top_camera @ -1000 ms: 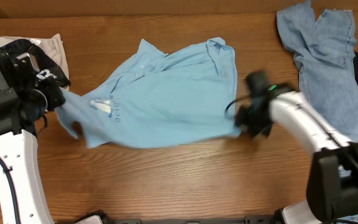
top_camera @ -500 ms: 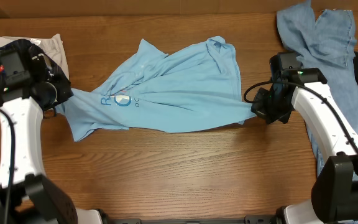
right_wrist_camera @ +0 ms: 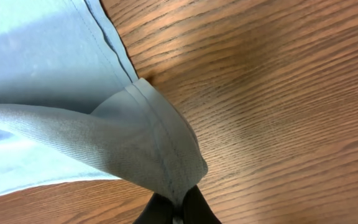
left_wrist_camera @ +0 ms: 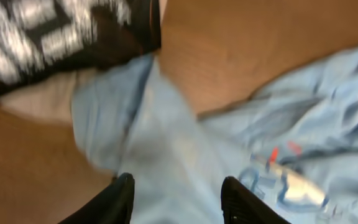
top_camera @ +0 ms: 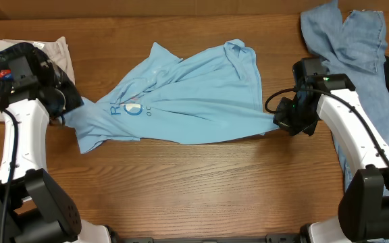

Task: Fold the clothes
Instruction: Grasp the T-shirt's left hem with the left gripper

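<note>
Jeans (top_camera: 346,40) lie at the tabletop's (top_camera: 194,182) far-right corner; a black lettered shirt (left_wrist_camera: 42,31) on cream cloth (top_camera: 56,50) lies far-left.

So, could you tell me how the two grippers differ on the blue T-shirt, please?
The right gripper is shut, the left gripper open. The right pinches the hem of the T-shirt; the left grips nothing, jaws apart over the cloth. Both sit at the shirt's ends.

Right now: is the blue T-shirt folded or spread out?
Spread out, not folded. The T-shirt lies wrinkled, stretched across the table, one hem pinched in the shut right gripper, the open left gripper over its other end.
</note>
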